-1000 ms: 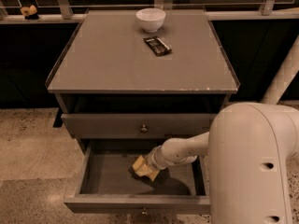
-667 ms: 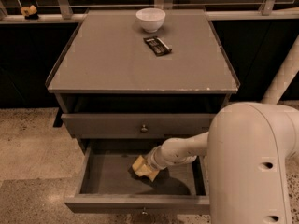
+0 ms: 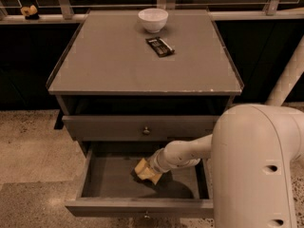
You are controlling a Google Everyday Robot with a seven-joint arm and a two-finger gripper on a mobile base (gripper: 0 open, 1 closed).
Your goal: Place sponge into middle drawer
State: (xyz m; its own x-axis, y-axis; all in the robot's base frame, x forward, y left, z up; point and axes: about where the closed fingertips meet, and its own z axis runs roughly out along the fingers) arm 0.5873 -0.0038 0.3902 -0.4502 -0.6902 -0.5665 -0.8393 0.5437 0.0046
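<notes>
The middle drawer is pulled open below the shut top drawer front. The pale yellow sponge is inside it, near the middle, tilted and low over the drawer floor. My gripper reaches down into the drawer from the right, and its tip is at the sponge. The end of the arm hides the contact between them.
A white bowl and a small dark wrapped bar lie at the back of the cabinet top. My large white arm fills the lower right. A white post stands at the right. A railing ledge runs behind the cabinet.
</notes>
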